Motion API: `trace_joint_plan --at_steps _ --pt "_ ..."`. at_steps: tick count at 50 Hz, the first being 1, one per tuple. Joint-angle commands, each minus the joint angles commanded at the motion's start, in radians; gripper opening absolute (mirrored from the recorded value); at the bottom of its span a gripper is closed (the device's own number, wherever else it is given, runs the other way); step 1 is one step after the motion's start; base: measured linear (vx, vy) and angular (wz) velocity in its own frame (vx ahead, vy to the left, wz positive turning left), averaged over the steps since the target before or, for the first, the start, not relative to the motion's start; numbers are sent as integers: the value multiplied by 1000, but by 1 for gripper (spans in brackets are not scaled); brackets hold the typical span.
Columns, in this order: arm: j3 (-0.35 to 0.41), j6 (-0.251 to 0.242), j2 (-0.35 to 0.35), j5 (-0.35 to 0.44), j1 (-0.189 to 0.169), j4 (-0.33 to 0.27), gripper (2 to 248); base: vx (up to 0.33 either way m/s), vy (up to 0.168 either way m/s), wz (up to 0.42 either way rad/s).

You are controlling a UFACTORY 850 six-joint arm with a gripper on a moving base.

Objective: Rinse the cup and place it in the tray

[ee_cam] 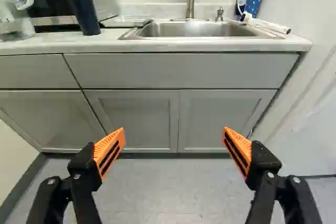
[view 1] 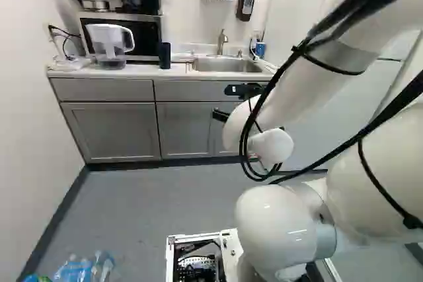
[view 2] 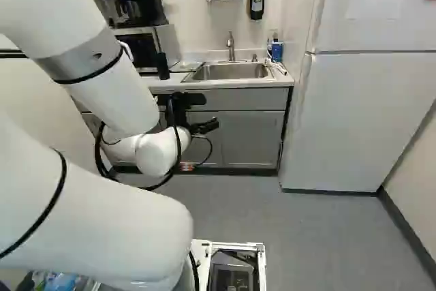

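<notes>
One sink (ee_cam: pixel 197 29) is sitting at twelve o'clock from gripper (view 2: pixel 204 126), set in white counter (ee_cam: pixel 173 46); grey cabinets (ee_cam: pixel 131 119) running beneath, grey floor (view 2: pixel 320 230) spreading below, white refrigerator (view 2: pixel 368 114) standing toward two o'clock. Dark blue cup (ee_cam: pixel 84 11) standing upright on counter at eleven o'clock, beside sink, long axis rising vertical. Jaws gaping wide.

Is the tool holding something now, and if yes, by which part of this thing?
Nothing is held: the tool is open, its orange pads wide apart, with no object gripped between them.
</notes>
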Motion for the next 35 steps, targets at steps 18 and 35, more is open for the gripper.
trace_joint_plan --at_steps 18,35 --pt "-92 0 -41 0 0 0 247 0 0 0" --pt "-137 0 -44 0 0 0 247 0 0 0"
